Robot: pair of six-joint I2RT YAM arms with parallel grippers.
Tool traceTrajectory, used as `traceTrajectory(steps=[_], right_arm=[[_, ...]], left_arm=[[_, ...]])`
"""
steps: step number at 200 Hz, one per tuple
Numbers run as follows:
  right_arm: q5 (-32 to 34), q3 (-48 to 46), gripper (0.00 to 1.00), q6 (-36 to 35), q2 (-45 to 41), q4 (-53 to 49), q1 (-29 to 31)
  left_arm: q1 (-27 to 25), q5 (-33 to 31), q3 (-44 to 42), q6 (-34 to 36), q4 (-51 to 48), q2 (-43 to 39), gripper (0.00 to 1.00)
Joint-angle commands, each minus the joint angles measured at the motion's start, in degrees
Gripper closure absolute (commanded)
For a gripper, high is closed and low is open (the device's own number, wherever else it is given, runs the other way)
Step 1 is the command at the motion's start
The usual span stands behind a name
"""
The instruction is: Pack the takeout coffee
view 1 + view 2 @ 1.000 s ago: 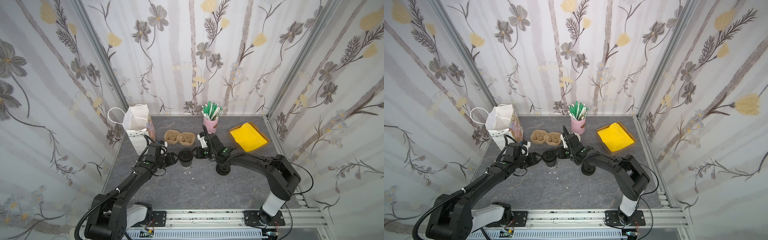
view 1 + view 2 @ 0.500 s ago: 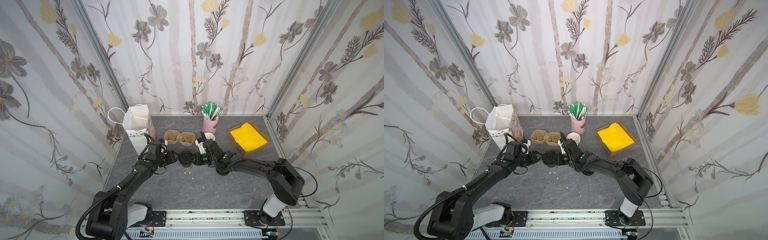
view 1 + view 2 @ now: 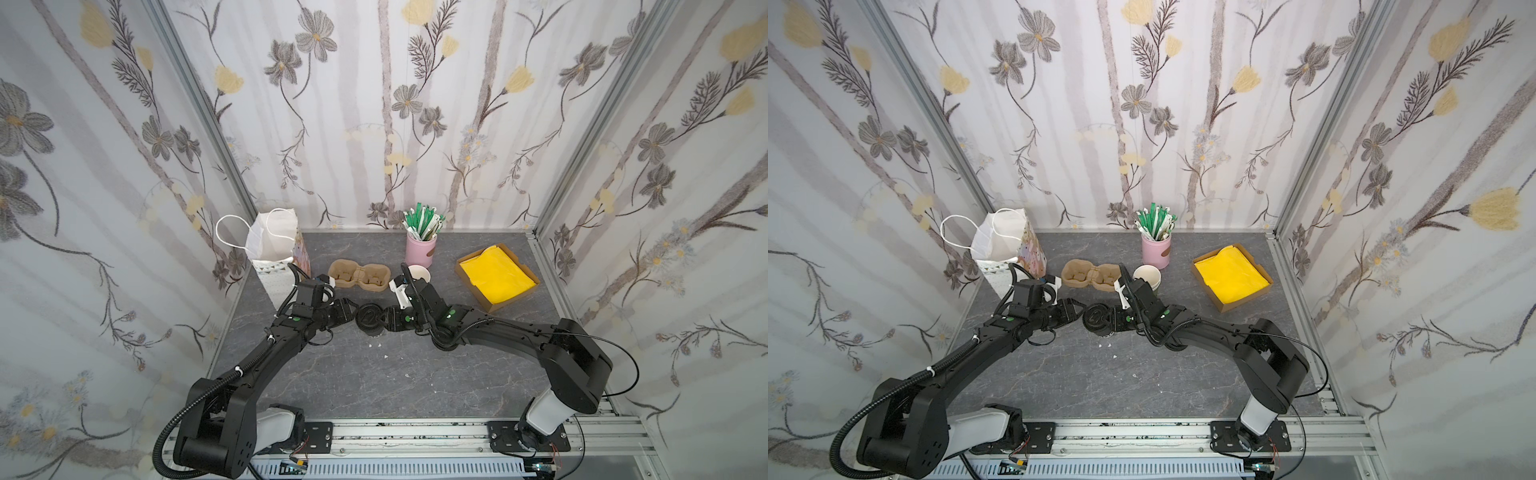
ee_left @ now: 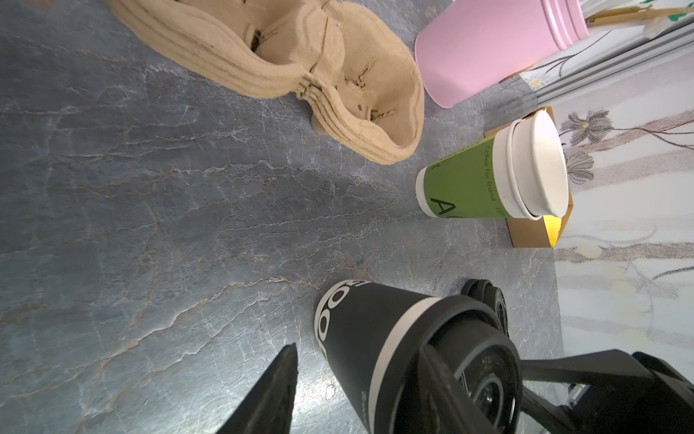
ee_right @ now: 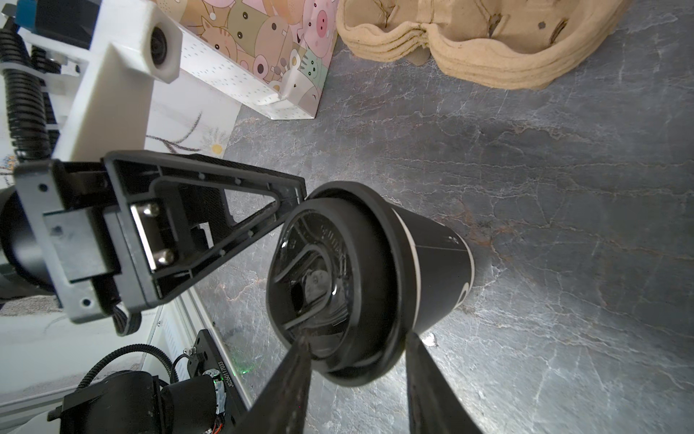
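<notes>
Right gripper (image 5: 355, 340) straddles takeout coffee (image 5: 432, 259), maybe touching.

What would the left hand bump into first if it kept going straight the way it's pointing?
The black lidded cup. The left hand points straight at it from very close; one finger seems to touch the lid's rim, though contact is hard to judge.
</notes>
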Motion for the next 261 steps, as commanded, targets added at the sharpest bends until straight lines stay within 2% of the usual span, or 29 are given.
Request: traceTrajectory(steps=[1, 88, 132, 162, 194, 261], right_arm=[[0.55, 0.33, 0.57, 0.58, -0.08, 1.94, -0.14], [1.58, 0.53, 0.50, 0.64, -0.14, 1.90, -0.96], [3.34, -0.06, 0.47, 0.64, -3.42, 0.93, -1.16], [4.82, -1.31, 0.54, 0.30, -5.44, 0.99, -2.79], [3.48, -0.52, 0.62, -1.14, -3.09, 1.00, -6.08], [0.92, 4.00, 0.64, -2.75, 2.92, 0.23, -7.15]], left_arm=[[0.07, -0.29, 0.61, 0.11, 0.86, 0.23, 0.46], [0.14, -0.80, 1.06, 0.05, 0.86, 0.41, 0.45], [0.12, -2.01, 0.56, 0.01, 0.80, -2.75, 0.44], [0.12, -2.05, -3.04, -0.97, 0.77, -6.36, 0.44], [0.10, -1.48, -7.28, -1.55, 0.77, -9.46, 0.45], [0.01, -0.46, -6.86, -1.18, 0.77, -7.86, 0.45]])
